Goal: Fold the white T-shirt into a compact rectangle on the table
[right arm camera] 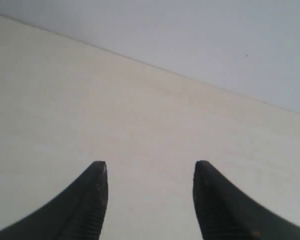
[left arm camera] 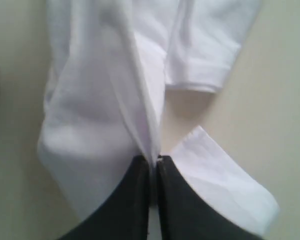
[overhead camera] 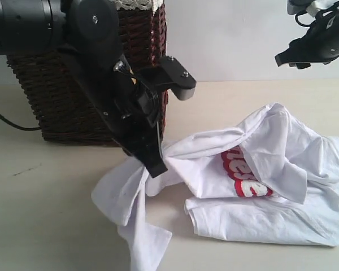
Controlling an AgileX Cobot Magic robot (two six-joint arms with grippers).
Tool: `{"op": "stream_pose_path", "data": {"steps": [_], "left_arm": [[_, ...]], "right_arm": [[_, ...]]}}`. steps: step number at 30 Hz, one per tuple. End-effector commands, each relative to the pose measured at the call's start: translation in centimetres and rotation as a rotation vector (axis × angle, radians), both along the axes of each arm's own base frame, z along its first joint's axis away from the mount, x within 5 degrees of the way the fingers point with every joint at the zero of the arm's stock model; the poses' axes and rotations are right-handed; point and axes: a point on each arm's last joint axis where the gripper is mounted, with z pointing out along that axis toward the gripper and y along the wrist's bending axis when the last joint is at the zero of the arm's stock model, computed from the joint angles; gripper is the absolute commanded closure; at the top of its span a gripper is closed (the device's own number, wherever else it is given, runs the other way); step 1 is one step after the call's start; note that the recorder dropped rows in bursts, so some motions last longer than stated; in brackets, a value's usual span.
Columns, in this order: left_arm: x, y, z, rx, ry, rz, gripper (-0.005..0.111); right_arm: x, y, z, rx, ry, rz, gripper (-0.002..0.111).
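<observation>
red lettering [overhead camera: 244, 182] half under a fold of the white t-shirt [overhead camera: 271, 221]

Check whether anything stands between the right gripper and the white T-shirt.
Nothing visible does. The right gripper hangs open, raised clear of the white T-shirt, with only air between them. The wicker basket stands away from that path.

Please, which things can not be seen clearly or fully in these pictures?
- Exterior view: a fold of the white T-shirt covers part of its red lettering; the word cannot be read.
- Exterior view: the right and bottom edges cut the shirt off.
- Left wrist view: the left gripper is shut on blurred cloth; which part of the shirt is unclear.
- Right wrist view: the open right gripper faces only the table; no shirt shows.
</observation>
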Motion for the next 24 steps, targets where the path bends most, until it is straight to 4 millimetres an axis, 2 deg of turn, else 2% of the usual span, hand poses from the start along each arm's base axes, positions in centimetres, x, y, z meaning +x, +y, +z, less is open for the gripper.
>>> {"op": "stream_pose_path", "data": {"steps": [1, 3, 5, 7, 10, 13, 15, 19, 20, 21, 24], "left_arm": [[1.0, 0.0, 2.4, -0.154, -0.147, 0.064, 0.106], [0.6, 0.4, 4.0, -0.185, -0.178, 0.064, 0.098], [0.0, 1.0, 5.0, -0.175, -0.183, 0.053, 0.081], [-0.4, 1.4, 5.5, -0.164, -0.173, 0.052, 0.059], [-0.3, 2.0, 5.8, -0.162, -0.150, 0.101, 0.045], [-0.7, 2.6, 6.0, -0.142, -0.113, 0.101, 0.051], [-1.3, 2.9, 6.3, -0.158, -0.111, 0.105, 0.061], [-3.0, 4.0, 7.4, -0.265, -0.159, 0.134, 0.086], [-3.5, 4.5, 7.8, -0.313, -0.195, 0.151, 0.095], [-4.2, 5.2, 8.4, -0.366, -0.236, 0.171, 0.104], [-8.2, 9.2, 10.7, -0.624, -0.445, 0.268, 0.107]], "right_arm": [[-1.2, -0.7, 1.0, -0.096, 0.083, 0.001, 0.056], [-1.6, -0.7, 1.5, -0.104, 0.095, -0.005, 0.056], [-2.0, -0.6, 2.2, -0.087, 0.093, -0.027, 0.056], [-2.6, -0.4, 3.0, -0.052, 0.103, -0.045, 0.056], [-3.9, 0.1, 4.0, 0.001, 0.160, -0.032, 0.057], [-5.3, 1.5, 4.5, 0.107, 0.249, 0.080, 0.057], [-6.2, 2.2, 4.9, 0.156, 0.296, 0.122, 0.057], [-8.1, 2.9, 6.7, 0.188, 0.314, 0.179, 0.057], [-8.6, 3.1, 7.3, 0.189, 0.296, 0.191, 0.057], [-9.3, 3.2, 8.1, 0.190, 0.269, 0.197, 0.057], [-11.4, 3.5, 10.6, 0.175, 0.131, 0.205, 0.061]]}}
